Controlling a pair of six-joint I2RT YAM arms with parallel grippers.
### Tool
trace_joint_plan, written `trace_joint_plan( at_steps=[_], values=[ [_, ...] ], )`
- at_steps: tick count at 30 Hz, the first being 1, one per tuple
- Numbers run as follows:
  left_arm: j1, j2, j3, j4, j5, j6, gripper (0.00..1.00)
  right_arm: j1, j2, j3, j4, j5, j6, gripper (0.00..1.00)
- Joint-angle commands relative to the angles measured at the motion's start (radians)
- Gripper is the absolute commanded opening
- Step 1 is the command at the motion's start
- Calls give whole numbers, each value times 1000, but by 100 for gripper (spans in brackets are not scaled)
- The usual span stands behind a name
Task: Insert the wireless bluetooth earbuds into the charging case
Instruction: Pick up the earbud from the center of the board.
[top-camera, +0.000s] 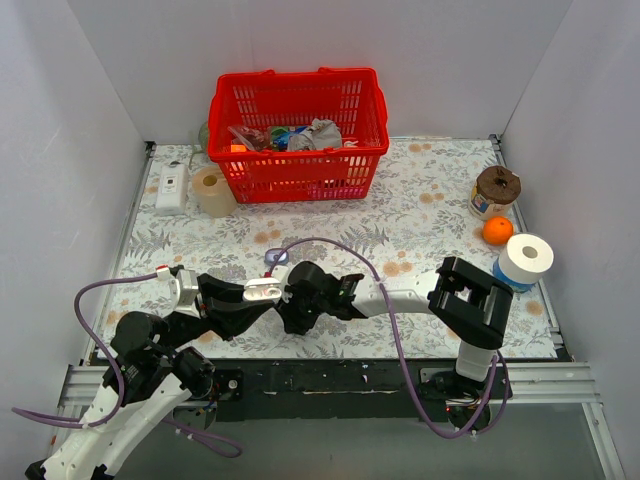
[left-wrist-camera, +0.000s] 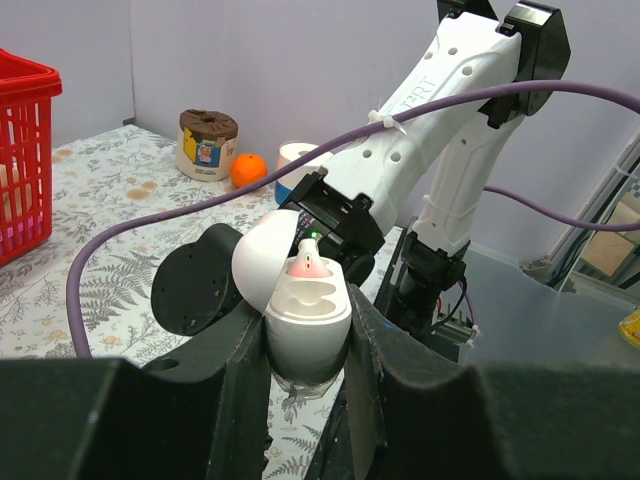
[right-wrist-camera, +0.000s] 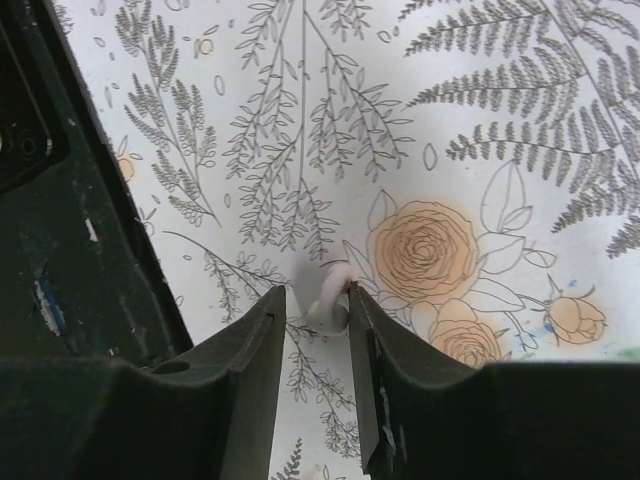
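left gripper (left-wrist-camera: 305, 345) clamps the open case (left-wrist-camera: 305, 312) clear of the cloth (left-wrist-camera: 100, 230), hollow up; right gripper (right-wrist-camera: 316, 325) brackets the loose bud (right-wrist-camera: 328, 300).
case sits steady just in front of the right arm, likely for an easy drop-in. lid (left-wrist-camera: 262, 262) tipped back, shell pale and glossy, seated bud (left-wrist-camera: 308, 266) pinkish, already in its socket. loose bud is tiny and whitish, lying on the cloth between the open fingers; not yet pinched.
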Motion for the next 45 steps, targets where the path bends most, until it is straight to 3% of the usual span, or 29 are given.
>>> trace_joint_plan(
  at_steps=[1,7,16,22,26,28,29,32,38,42,45],
  values=[
    [-2,-3,11,1,-2,1,0,-7,-8,6,-29,57,6,38],
    [-2,-2,8,8,1,-4,0,-10,-20,0,-24,77,6,27],
    [-2,3,7,14,2,-4,0,-21,-54,-20,-12,89,9,2],
    [-2,12,-1,29,8,-10,0,-32,-85,-42,-23,80,6,1],
    [-1,21,-7,37,16,-16,0,-35,-74,-45,-29,68,11,13],
    [-1,18,-6,40,19,-21,0,-33,-75,-55,-14,64,18,9],
    [-2,18,-7,37,19,-22,0,-33,-79,-59,-11,63,20,2],
    [-2,10,-3,18,10,-18,0,-36,-111,-51,-43,86,8,1],
    [-2,23,7,1,11,-5,0,-133,-445,-16,-276,161,-37,1],
    [-2,73,-36,116,79,-18,0,-136,-634,96,-513,192,-133,1],
    [-2,119,-90,272,149,-33,0,-125,-741,183,-574,129,-156,1]
  ],
)
